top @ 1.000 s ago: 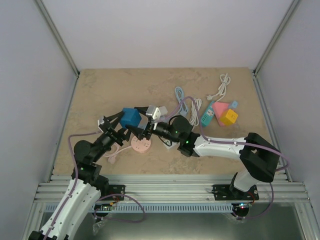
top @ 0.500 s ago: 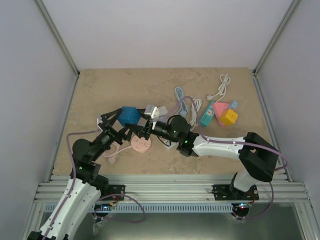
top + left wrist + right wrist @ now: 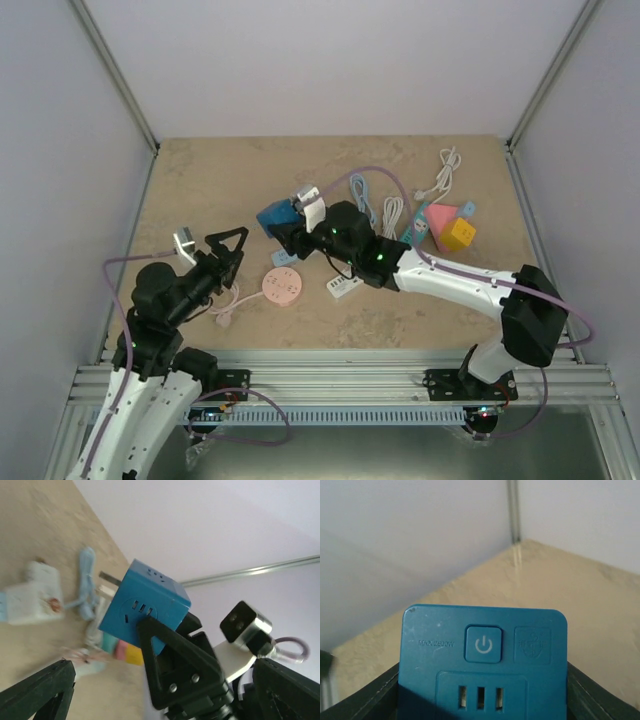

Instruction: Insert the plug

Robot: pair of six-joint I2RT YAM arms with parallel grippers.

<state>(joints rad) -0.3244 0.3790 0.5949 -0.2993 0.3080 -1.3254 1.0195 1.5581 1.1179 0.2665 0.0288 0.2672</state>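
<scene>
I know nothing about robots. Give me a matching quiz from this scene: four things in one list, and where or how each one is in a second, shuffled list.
Things:
1. blue cube
2. pink round disc
3. yellow cube
4. left gripper

Places or states:
A. lying flat on the table, near a white power strip
B. open, holding nothing
C. clamped in the right gripper
D. beside a pink triangle block, on the right side

Pairs: 1-C, 2-A, 3-D, 4-B

Cropped below, blue cube (image 3: 483,655); cables (image 3: 85,587) blurred.
</scene>
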